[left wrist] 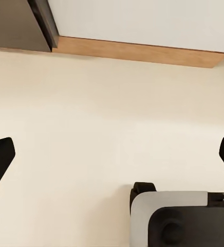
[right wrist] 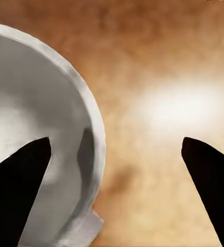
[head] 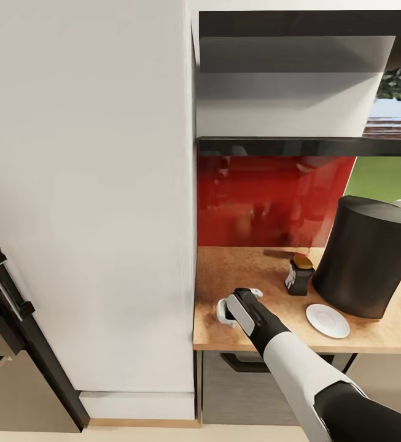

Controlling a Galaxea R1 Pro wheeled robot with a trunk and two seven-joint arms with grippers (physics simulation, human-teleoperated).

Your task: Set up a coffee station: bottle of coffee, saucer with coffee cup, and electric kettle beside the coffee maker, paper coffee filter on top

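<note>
Far left on the table (head: pixel 225 276), the right end effector (head: pixel 236 305) hangs spread over the coffee cup (head: pixel 225 309) — one finger inside the bowl, one outside, straddling the rim, not yet closed. The cup looks light, rigid, glossy and likely slippery — pinching the rim wall seems best. Further right stand the coffee bottle (head: pixel 299 275), the saucer (head: pixel 327 320) and the dark coffee maker (head: pixel 367 258). The left end effector (left wrist: pixel 112 159), spread, faces the floor (left wrist: pixel 112 103).
</note>
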